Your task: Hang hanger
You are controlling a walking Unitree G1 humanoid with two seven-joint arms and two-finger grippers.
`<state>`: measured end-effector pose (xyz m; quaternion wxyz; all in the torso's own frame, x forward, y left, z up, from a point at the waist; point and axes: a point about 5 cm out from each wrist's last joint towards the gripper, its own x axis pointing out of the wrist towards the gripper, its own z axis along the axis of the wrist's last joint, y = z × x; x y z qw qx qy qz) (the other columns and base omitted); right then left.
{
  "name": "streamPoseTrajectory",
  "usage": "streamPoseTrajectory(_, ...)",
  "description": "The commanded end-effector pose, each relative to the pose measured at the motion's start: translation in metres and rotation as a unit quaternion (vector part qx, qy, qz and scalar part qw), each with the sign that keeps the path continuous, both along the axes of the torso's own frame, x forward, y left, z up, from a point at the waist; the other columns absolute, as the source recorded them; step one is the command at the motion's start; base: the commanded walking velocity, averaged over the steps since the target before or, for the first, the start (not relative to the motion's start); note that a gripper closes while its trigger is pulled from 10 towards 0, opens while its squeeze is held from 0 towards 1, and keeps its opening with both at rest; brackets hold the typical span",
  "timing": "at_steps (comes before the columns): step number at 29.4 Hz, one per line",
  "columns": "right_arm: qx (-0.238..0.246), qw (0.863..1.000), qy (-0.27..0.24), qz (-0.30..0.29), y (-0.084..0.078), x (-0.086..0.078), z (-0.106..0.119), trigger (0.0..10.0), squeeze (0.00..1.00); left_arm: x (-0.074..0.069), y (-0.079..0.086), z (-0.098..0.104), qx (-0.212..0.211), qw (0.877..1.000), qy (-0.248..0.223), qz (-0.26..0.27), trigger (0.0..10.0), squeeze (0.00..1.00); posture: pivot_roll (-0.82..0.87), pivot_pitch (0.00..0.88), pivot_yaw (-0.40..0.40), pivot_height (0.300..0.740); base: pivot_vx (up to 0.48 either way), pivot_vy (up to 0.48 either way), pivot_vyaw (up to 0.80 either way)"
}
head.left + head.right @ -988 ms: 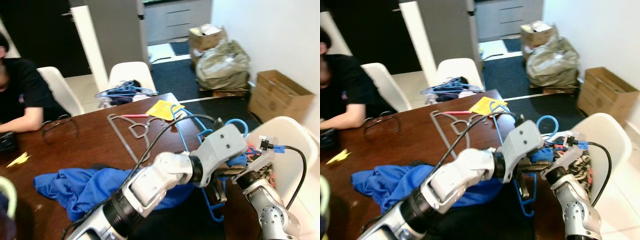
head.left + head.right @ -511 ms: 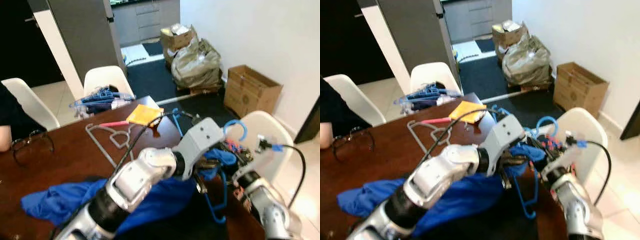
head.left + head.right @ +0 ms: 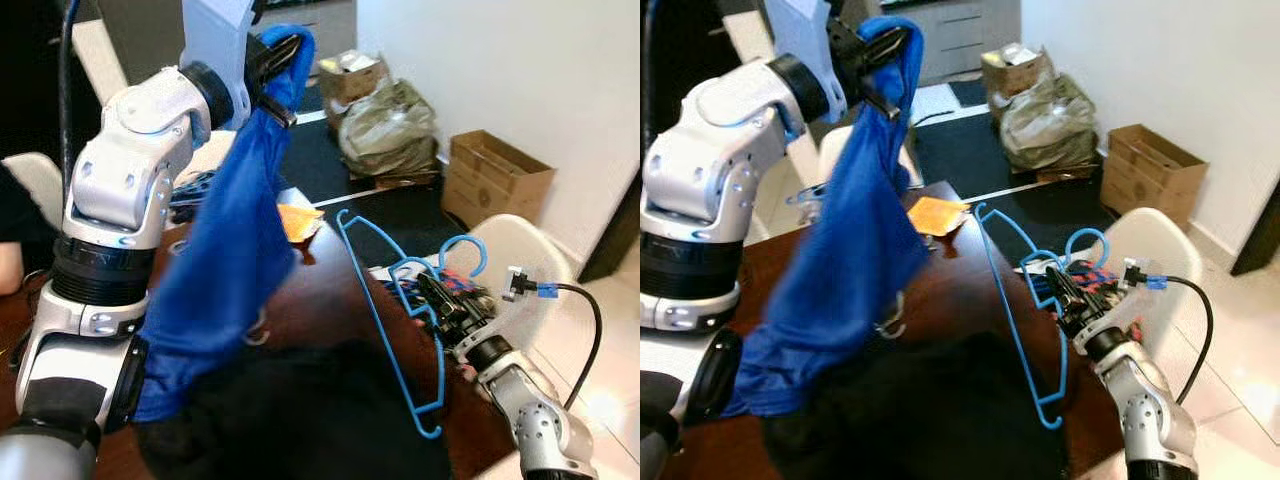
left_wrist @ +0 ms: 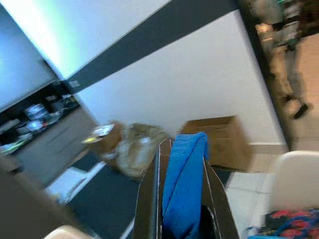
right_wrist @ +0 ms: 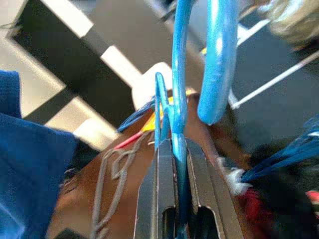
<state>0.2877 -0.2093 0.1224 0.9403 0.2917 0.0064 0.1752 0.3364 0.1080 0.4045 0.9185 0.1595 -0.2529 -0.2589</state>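
My left gripper (image 3: 276,62) is raised high above the table, shut on the top of a blue garment (image 3: 222,262) that hangs down in a long fold. In the left wrist view the blue cloth (image 4: 182,185) is pinched between the fingers. My right gripper (image 3: 432,297) is low at the table's right edge, shut on a blue wire hanger (image 3: 388,335) just below its hook. That hanger tilts over the brown table (image 3: 330,300). The right wrist view shows the hanger's neck (image 5: 180,130) clamped between the fingers.
A black cloth (image 3: 300,420) lies at the near side of the table. A yellow paper (image 3: 300,222) and a grey hanger (image 5: 112,173) lie farther back. A white chair (image 3: 525,250) stands to the right, with a cardboard box (image 3: 495,185) and bags (image 3: 385,120) by the wall.
My left arm has lifted the blue garment off the table to well above it. The right gripper keeps its hold on the blue hanger. The camera has shifted.
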Motion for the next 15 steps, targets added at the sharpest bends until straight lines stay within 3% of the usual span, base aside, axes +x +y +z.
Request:
streamPoseTrajectory(1,0.007,1.000,0.004,0.000,0.003,0.000,-0.004,10.0,0.00,-0.017,0.011,0.055,-0.032,0.995,-0.095,0.007,10.0,0.00,-0.04,0.000,0.098,0.731,0.000,0.000,0.00)
streamPoseTrajectory(3,0.010,1.000,0.001,0.000,0.003,0.000,-0.004,10.0,0.00,-0.030,0.015,0.096,-0.061,0.986,-0.155,0.008,10.0,0.00,-0.04,0.000,0.099,0.731,0.000,0.000,0.00)
streamPoseTrajectory(6,0.010,1.000,0.001,0.000,0.003,0.000,-0.004,10.0,0.00,-0.029,0.015,0.107,-0.083,0.984,-0.155,0.001,10.0,0.00,-0.04,0.000,0.099,0.731,0.000,0.000,0.00)
streamPoseTrajectory(7,0.011,1.000,0.001,-0.001,0.003,0.000,-0.003,10.0,0.00,-0.030,0.008,0.109,-0.104,0.984,-0.143,-0.037,10.0,0.00,-0.04,0.000,0.108,0.731,0.000,0.000,0.00)
streamPoseTrajectory(9,0.011,1.000,0.001,-0.001,0.003,0.000,-0.003,10.0,0.00,-0.030,0.006,0.109,-0.108,0.983,-0.140,-0.047,10.0,0.00,-0.04,0.000,0.108,0.731,0.000,0.000,0.00)
streamPoseTrajectory(13,0.011,1.000,0.000,-0.005,0.003,-0.002,-0.003,10.0,0.00,-0.030,-0.007,0.091,-0.121,0.982,-0.099,-0.101,10.0,0.00,-0.06,0.000,0.111,0.731,0.000,0.000,0.00)
streamPoseTrajectory(15,0.011,1.000,0.000,-0.007,0.001,-0.004,-0.002,10.0,0.00,-0.025,-0.010,0.062,-0.129,0.984,-0.053,-0.106,10.0,0.00,-0.06,0.000,0.104,0.731,-0.139,0.000,0.00)
